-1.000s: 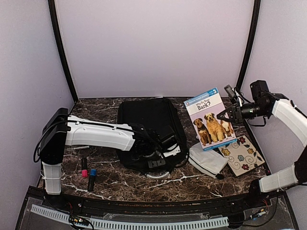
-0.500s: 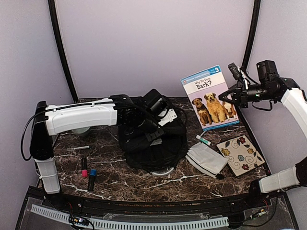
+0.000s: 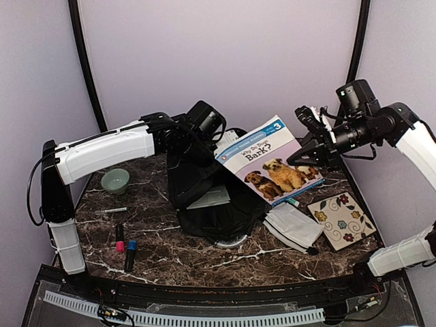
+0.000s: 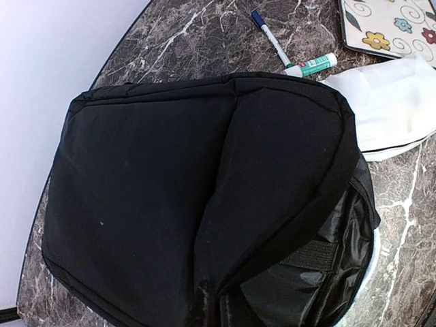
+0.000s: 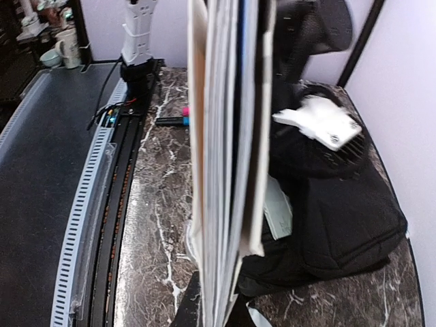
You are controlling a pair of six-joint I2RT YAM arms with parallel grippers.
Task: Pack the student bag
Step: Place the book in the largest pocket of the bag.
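We see the black student bag [image 4: 170, 204] filling the frame. A white pouch [image 4: 388, 109] lies just beside it, and a pen [image 4: 269, 37] and green tube [image 4: 313, 65] lie near.

You had the bag [image 3: 218, 197] in the middle of the table [image 3: 204, 262], its front end raised. The book [image 3: 269, 160] hung over its right side. The pouch [image 3: 294, 228] lay just right of the bag, the notebook [image 3: 340, 219] beyond at the right edge. The bowl [image 3: 114, 180] sat left, the pen [image 3: 111, 210] and markers [image 3: 129, 253] before it.

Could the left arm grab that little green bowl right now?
Probably not: nothing blocks the bowl, but the left end effector is shut on the backpack, propping it up.
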